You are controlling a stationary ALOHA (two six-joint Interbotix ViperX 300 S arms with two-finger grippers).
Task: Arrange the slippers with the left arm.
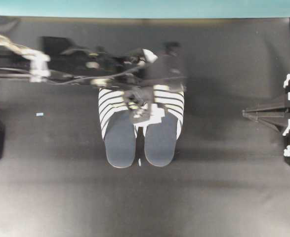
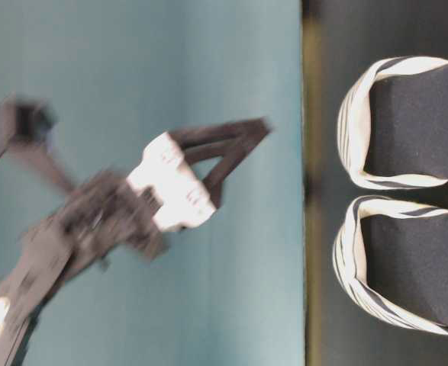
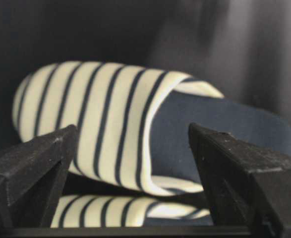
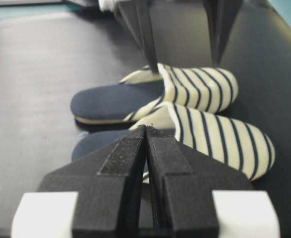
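The two slippers lie side by side mid-table, striped toes towards the far edge and navy insoles towards me: the left slipper (image 1: 119,136) and the right slipper (image 1: 161,136). My left arm (image 1: 70,64) reaches in from the left, blurred. Its gripper (image 1: 141,111) hangs over the striped uppers, open and holding nothing. In the left wrist view the gripper (image 3: 133,127) frames one slipper (image 3: 100,119), with the other slipper (image 3: 110,210) below it. From the right wrist view the left gripper's fingers (image 4: 145,34) hang apart above the far slipper (image 4: 195,87). My right gripper (image 4: 146,130) is shut and empty.
The right gripper (image 1: 251,113) rests at the table's right edge, pointing towards the slippers. A teal wall (image 1: 145,7) runs along the far side. A small pale scrap (image 1: 39,114) lies on the dark tabletop (image 1: 224,187) at the left.
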